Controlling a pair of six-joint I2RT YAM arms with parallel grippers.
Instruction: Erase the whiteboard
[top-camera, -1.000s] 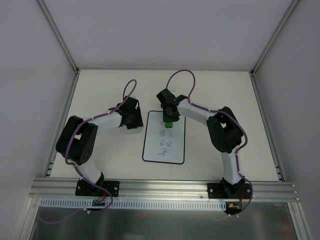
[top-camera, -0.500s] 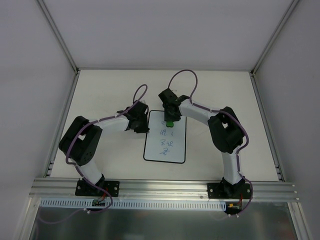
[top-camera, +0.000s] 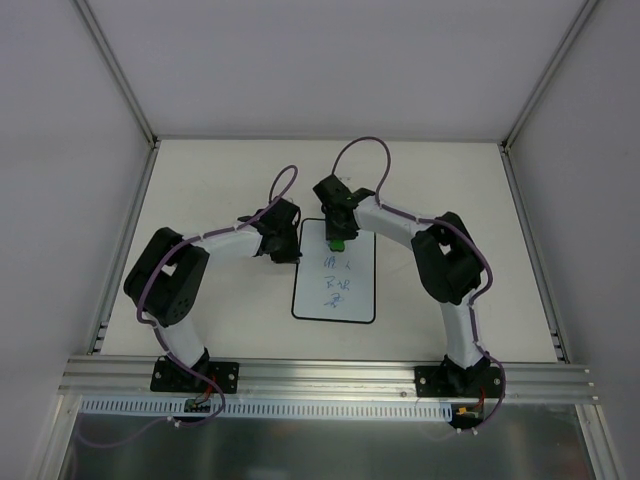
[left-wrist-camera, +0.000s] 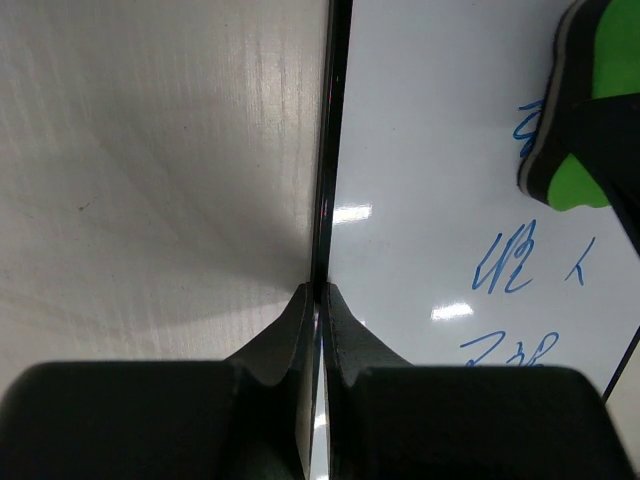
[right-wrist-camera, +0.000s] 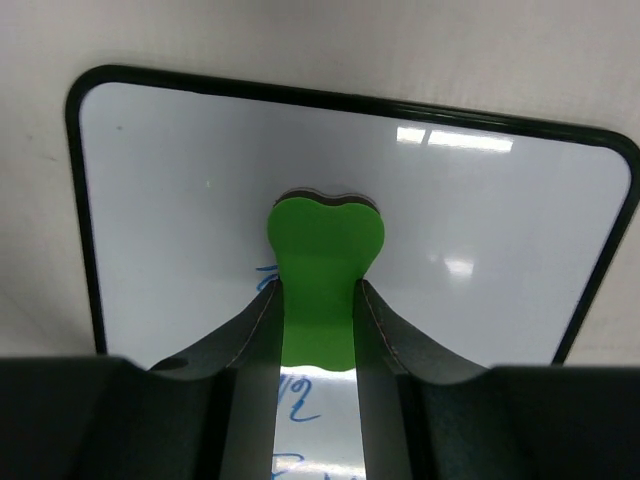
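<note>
At the middle of the table (top-camera: 210, 180), between the two arms, I see the whiteboard (top-camera: 335, 290) lying flat with blue marks (left-wrist-camera: 510, 265) on it. My right gripper (right-wrist-camera: 318, 288) pinches the green eraser (right-wrist-camera: 325, 235) over the board's far part, at the top of the writing. My left gripper (left-wrist-camera: 318, 292) has its fingers pressed together, tips at the board's left border.

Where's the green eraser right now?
Top view: the green eraser, clamped in the right gripper, is at the whiteboard's far end, just beyond the blue writing.
</note>
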